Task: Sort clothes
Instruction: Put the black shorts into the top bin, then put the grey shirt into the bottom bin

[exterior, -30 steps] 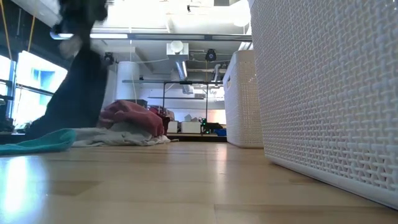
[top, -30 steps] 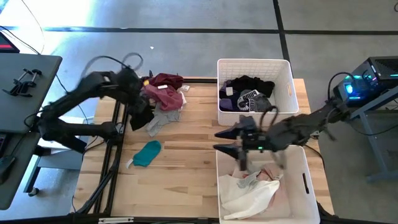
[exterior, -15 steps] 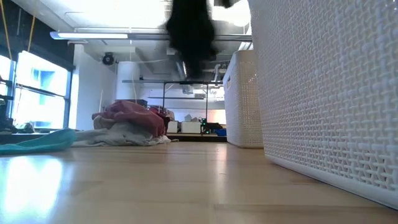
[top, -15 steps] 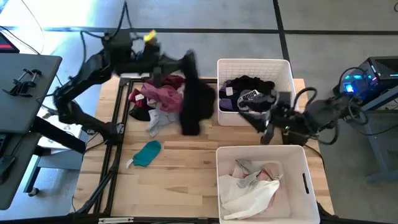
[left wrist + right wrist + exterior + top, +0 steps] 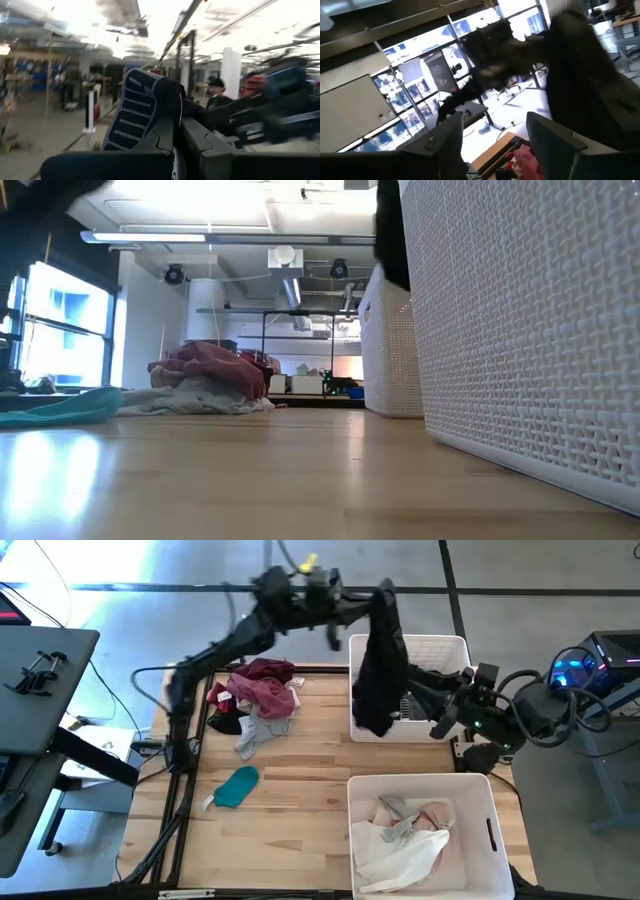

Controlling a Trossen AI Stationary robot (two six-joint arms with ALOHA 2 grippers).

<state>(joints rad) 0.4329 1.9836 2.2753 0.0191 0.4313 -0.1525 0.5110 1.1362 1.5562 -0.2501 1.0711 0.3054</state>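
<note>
Left gripper clamps a black garment, hanging long axis vertical above the far white bin; wooden table carries a maroon pile, teal piece and near bin. Right gripper high above the far bin.

Low view: bin wall, pile.

Right wrist: fingers spread, windows behind.

Daylight pours through tall windows and ceiling strip lights glare white. Both wrist views smear with motion blur; the wooden table shines unevenly with bright window glare.
</note>
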